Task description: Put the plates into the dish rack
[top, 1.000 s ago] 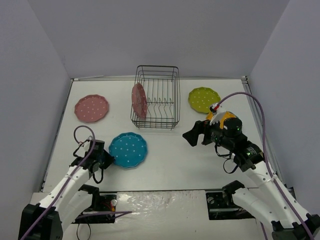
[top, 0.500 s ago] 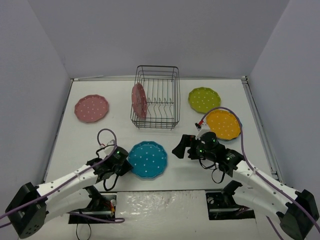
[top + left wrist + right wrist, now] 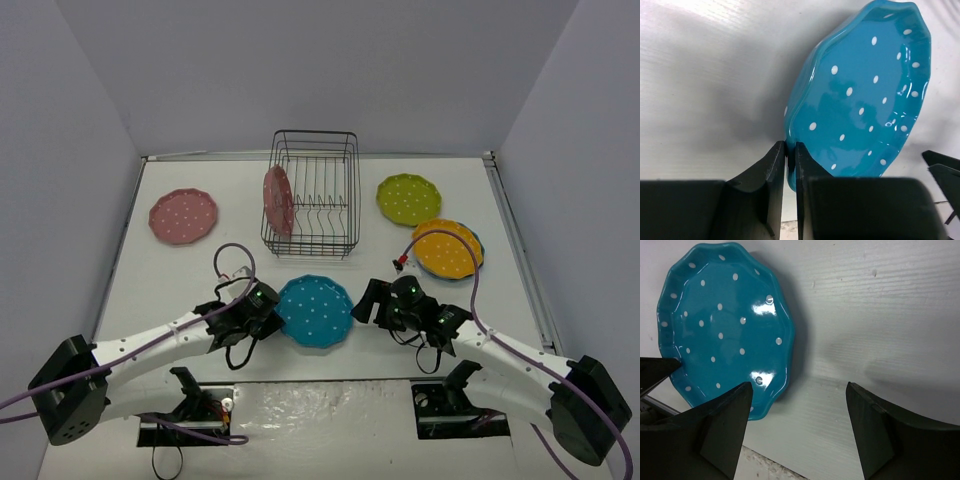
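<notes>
Dish rack (image 3: 316,132) holds one pink plate (image 3: 278,200) upright.

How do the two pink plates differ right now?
The racked pink plate stands on edge at the left end of the dish rack; the loose pink plate lies flat, face up, on the table, left of the rack. One is loaded, the other not yet. Both are scalloped with white dots.

From up top: looking down and forward from behind the near side, far enough back to catch the whole table (image 3: 180,265). From each wrist: low, pointed inward from opposite sides, right up against the same blue plate (image 3: 315,311).
</notes>
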You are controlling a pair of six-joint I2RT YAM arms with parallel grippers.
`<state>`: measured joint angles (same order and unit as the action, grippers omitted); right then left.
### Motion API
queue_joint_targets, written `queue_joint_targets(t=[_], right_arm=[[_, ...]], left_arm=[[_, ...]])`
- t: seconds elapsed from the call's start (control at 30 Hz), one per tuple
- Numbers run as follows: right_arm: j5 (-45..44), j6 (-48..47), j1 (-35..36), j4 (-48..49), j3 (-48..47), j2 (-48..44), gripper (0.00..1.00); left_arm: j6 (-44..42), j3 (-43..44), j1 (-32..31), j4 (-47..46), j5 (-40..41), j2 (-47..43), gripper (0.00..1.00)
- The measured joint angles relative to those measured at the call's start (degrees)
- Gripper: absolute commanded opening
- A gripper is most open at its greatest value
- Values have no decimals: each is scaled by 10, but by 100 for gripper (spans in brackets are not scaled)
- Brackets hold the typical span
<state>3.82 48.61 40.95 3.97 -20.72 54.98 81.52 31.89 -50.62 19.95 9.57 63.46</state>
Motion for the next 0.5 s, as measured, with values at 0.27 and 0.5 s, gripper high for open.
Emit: queue_joint_targets(t=[0.27, 0.5], right_arm=[[6, 21, 6, 24, 4, 25, 68], [11, 57, 8, 34, 8, 29, 72]], left_arm=[[26, 7, -23, -2, 11, 20, 0], [60, 9, -42, -22, 18, 36, 0]])
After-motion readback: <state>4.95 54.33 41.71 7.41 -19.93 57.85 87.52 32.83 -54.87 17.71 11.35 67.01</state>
